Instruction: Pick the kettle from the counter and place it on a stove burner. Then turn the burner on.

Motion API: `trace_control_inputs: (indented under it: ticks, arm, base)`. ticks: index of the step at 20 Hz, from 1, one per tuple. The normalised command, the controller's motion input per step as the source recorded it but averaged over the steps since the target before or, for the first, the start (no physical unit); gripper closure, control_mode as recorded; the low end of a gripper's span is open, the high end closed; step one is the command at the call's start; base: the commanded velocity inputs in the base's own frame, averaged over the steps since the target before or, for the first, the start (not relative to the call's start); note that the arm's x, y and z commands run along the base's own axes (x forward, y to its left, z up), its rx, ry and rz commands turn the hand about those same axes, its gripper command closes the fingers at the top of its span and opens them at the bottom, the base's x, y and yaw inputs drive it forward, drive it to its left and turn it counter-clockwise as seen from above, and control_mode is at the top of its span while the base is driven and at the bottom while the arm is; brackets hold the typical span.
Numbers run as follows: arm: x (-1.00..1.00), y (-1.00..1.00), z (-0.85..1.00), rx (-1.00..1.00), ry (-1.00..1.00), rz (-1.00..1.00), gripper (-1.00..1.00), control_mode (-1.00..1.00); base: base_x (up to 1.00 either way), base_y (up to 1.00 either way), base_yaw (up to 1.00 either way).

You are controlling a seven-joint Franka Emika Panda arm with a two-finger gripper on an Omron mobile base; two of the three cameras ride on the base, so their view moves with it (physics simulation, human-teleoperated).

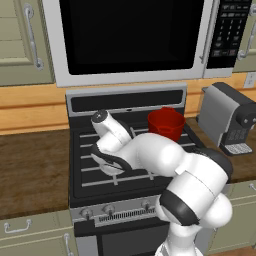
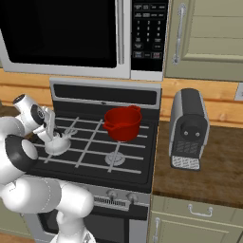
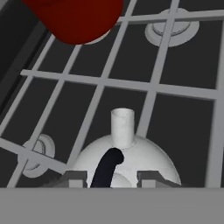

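1. Grey stove grates are seen carrying the kettle at the front left burner.
2. Claw fingertips are seen apart, either side of the black handle; contact cannot be told.
3. Red pot is cut off at the hand view's top edge.

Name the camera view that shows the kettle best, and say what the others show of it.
The hand view: the kettle sits close up on the stove grate, with its spout and black handle clear. In the right base view it is small, beside the arm. In the left base view, the arm covers where it stands.
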Motion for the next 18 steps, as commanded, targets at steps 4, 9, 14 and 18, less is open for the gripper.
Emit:
trace_control_inputs:
  ticks: [4,9,14,18]
  arm:
    - [0.00,0.07,0.07,0.00,0.00,0.00,-1.00,-1.00]
    - [-0.18,0.30,0.46,0.00,-0.04,0.00,-1.00,-1.00]
    - [-0.68,0.60,0.31,-0.07,-0.03,0.03,-1.00,-1.00]
    - [-1.00,0.81,-0.14,-0.31,-0.07,0.22,-1.00,-1.00]
  base:
    - [0.00,0.00,0.00]
    - [0.00,0.00,0.00]
    - [0.00,0.00,0.00]
    - [0.00,0.00,0.00]
